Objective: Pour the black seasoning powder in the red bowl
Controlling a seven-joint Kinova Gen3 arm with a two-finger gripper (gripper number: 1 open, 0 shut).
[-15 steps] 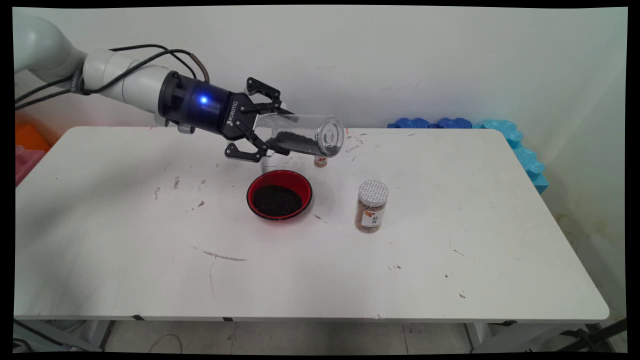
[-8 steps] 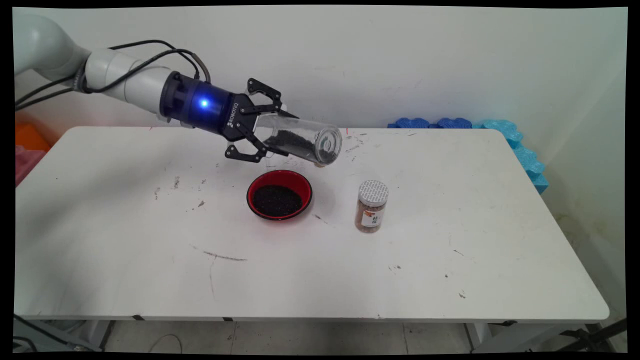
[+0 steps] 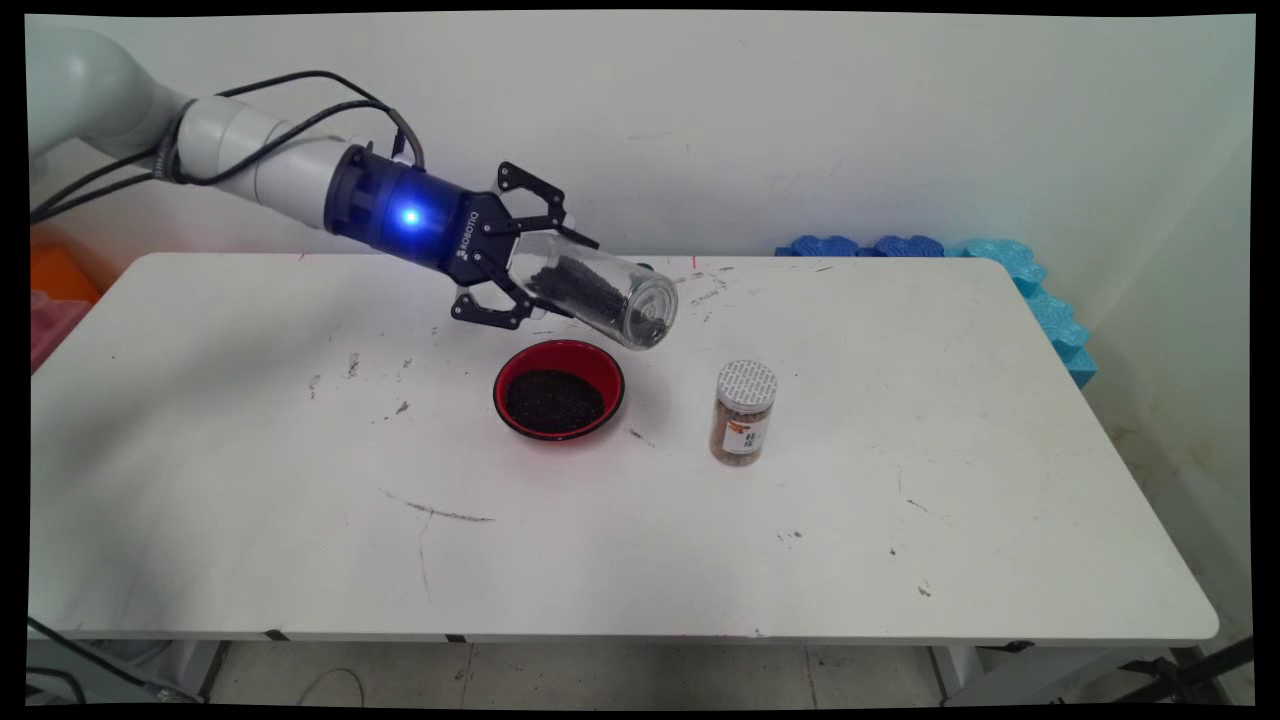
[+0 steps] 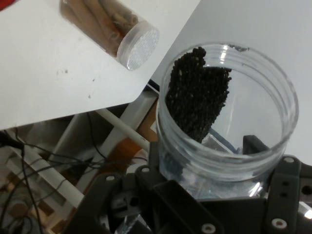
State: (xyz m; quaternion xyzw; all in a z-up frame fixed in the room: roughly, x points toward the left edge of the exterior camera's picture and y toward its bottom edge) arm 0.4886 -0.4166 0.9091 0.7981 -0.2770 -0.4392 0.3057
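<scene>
White table (image 3: 640, 540) fills the main view, its near part scuffed with grey streaks and a few dark specks. Further in, right of centre, stands a small spice jar (image 3: 745, 412) with a white perforated lid and brownish contents; it is upright and apart from everything else. In the hand view the same jar (image 4: 109, 27) shows stick-like pieces inside. Just to its left, not touching it, sits a red bowl (image 3: 559, 390) holding a bed of dark grains.

Above and slightly behind the bowl, clear of the table, hangs a clear jar (image 3: 610, 298). The black fingers (image 3: 560, 232) are closed on the jar's end nearest the wrist, one above and one below, and nothing else is in their hold. The jar lies tilted, with its far end lower and pointing right, over the bowl's far right rim or just past it. Black grains (image 3: 590, 290) lie along its lower wall. In the hand view they form a dark heap (image 4: 197, 95) sloping down one side of the jar (image 4: 234, 146). No grains show in the air. I cannot tell for sure which end is the open one.

As I judge it, a hold at one end leaves the long body levering on the fingers, and loose grains slide with any tilt, so a slow, steady wrist suits this load.

Behind, blue foam mats (image 3: 1000, 265) lean at the table's far right corner, against a plain pale wall
</scene>
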